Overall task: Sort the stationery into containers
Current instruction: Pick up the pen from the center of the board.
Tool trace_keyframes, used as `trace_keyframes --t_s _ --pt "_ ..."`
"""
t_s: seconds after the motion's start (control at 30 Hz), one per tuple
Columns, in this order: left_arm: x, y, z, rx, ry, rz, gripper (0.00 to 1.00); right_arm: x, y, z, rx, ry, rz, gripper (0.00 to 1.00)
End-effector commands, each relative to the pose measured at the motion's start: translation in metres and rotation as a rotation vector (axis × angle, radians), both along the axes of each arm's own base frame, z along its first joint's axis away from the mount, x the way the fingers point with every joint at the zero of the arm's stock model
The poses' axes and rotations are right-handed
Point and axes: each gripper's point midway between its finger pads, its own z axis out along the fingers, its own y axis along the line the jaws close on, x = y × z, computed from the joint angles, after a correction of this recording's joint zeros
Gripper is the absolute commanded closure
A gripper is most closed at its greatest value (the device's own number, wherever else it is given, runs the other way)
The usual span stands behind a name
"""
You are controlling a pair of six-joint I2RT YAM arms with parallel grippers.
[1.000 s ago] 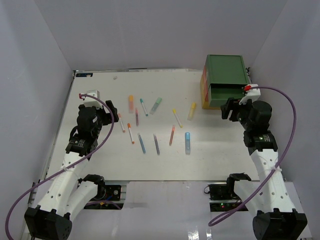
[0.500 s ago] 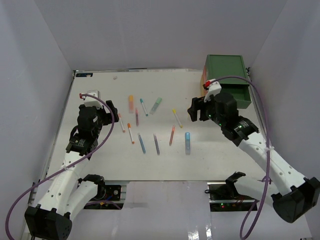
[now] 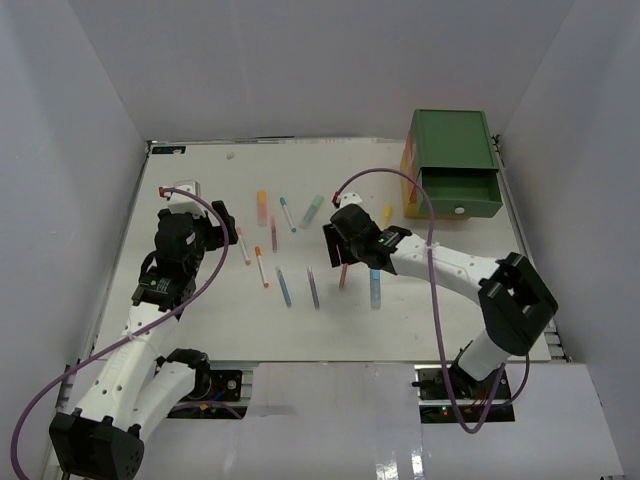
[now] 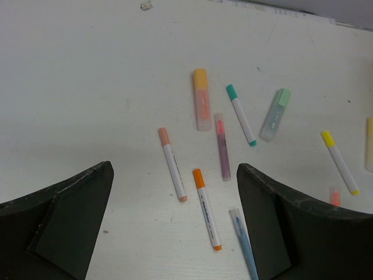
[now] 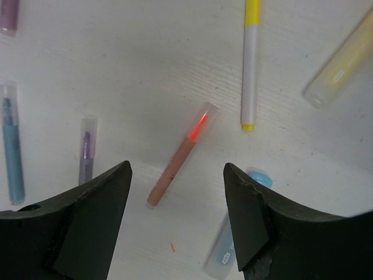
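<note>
Right wrist: orange pen [image 5: 179, 156] lies between right gripper's [image 5: 176, 175] spread fingers [image 5: 93, 216] (untouched).

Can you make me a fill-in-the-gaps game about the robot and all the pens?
1. The pulled-out drawer is coloured ___.
2. The right tool hovers over an orange pen, jaws wide ___.
3. The left tool holds ___.
4. In the right wrist view, the white pen has ___ ends.

Missing words: green, open, nothing, yellow.
</note>
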Motion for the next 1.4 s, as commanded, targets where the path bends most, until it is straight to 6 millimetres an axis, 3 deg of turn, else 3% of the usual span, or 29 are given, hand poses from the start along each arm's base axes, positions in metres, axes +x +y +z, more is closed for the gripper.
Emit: trace_keyframes --t_s 0.0,0.37,0.7,0.87,0.97,1.1,1.23,1.3,1.33,1.37 --pt "-0.001 -0.002 0.005 -0.012 -0.021 -0.006 0.02 0.015 0.007 -0.006 0.03 0.003 -0.131 0.3" --pt "-0.001 -0.005 0.006 -0.02 -0.021 -0.019 0.02 0.008 0.009 -0.068 0.006 0.106 -0.199 0.39" --pt "-0.001 -0.006 0.003 -0.02 -0.015 -0.026 0.02 0.003 0.005 -0.096 -0.031 0.166 -0.246 0.51" --pt "-0.001 -0.007 0.003 -0.02 -0.013 -0.028 0.02 0.002 0.002 -0.096 -0.044 0.162 -0.247 0.76" --pt "0.0 -0.006 0.003 -0.018 -0.012 -0.026 0.02 0.005 0.006 -0.081 -0.039 0.146 -0.224 0.87" --pt "0.0 -0.006 0.002 -0.019 -0.01 -0.026 0.02 0.012 0.018 -0.041 -0.012 0.085 -0.168 0.91" --pt "0.0 -0.007 0.002 -0.021 -0.009 -0.032 0.02 0.02 0.026 0.022 0.077 -0.02 -0.125 0.9" --pt "0.0 -0.008 0.002 -0.022 -0.007 -0.031 0.02 0.026 0.021 0.049 0.094 -0.086 -0.134 0.89" --pt "0.0 -0.008 0.001 -0.023 -0.005 -0.033 0.02 0.029 0.017 0.076 0.119 -0.142 -0.13 0.88" --pt "0.0 -0.008 0.002 -0.023 -0.007 -0.031 0.02 0.03 0.014 0.09 0.133 -0.173 -0.138 0.88"
